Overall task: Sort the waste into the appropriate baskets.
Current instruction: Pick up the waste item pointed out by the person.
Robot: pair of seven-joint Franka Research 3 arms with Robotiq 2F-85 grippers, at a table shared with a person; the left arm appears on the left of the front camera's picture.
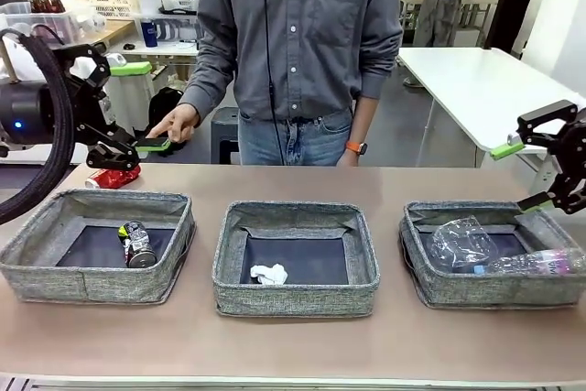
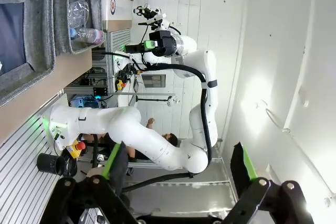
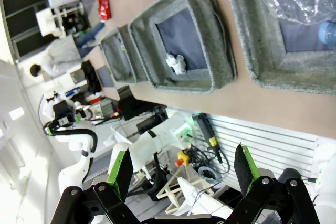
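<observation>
Three grey baskets stand in a row. The left basket (image 1: 92,274) holds a dark drink can (image 1: 137,244). In the middle basket (image 1: 293,298) lies a white paper wad (image 1: 269,273). The right basket (image 1: 485,290) holds a clear plastic bag (image 1: 462,240) and a clear bottle (image 1: 536,263). A dented red can (image 1: 113,178) lies on the table behind the left basket. My left gripper (image 1: 133,98) hangs open above that can, holding nothing. My right gripper (image 1: 513,178) is open and empty above the right basket's far corner. The right wrist view also has the paper wad (image 3: 176,62) and the red can (image 3: 103,7).
A person stands at the far side of the table, one hand (image 1: 174,123) close to my left gripper's lower finger. Bare tabletop (image 1: 293,354) runs in front of the baskets and between them. In the left wrist view my right arm (image 2: 173,51) reaches over the right basket (image 2: 79,45).
</observation>
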